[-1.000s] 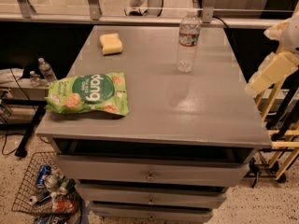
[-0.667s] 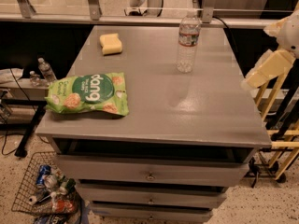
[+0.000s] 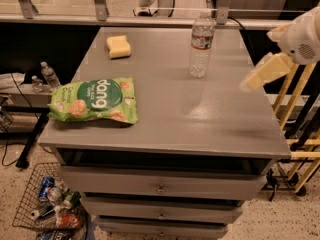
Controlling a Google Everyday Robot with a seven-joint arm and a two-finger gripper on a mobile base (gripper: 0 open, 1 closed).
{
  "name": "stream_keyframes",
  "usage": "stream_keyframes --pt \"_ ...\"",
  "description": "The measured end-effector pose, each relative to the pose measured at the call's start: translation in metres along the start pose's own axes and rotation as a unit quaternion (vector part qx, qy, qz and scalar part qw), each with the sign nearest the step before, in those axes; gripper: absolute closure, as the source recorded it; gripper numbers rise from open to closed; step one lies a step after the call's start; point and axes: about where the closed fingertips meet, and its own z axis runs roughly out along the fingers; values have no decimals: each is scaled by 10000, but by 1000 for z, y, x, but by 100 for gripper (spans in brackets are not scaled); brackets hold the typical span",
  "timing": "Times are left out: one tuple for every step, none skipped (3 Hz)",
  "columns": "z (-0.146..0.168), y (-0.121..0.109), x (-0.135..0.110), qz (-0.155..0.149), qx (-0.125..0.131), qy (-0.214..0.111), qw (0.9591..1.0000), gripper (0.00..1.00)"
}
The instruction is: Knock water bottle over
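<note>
The water bottle is clear ribbed plastic with a white cap and a white-and-red label band. It stands upright on the grey table top, at the back right. My gripper is cream-coloured and hangs from the white arm at the right edge of the view. It sits above the table's right edge, to the right of the bottle and a little nearer the front, apart from it.
A green snack bag lies front left and a yellow sponge back left. Two small bottles stand beside the table at left. A wire basket of cans sits on the floor. Yellow framework stands at right.
My gripper has moved left from beyond the table's right edge to over it, closer to the bottle. The bottle has not moved.
</note>
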Motion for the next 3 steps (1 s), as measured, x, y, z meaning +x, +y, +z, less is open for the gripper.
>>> stream_keyframes --pt "48 -9 -17 429 -95 -566 9974 0" --pt "85 -13 -31 795 -146 -1073 9909 0" --pt "111 -20 -42 984 -85 -1481 9840 0"
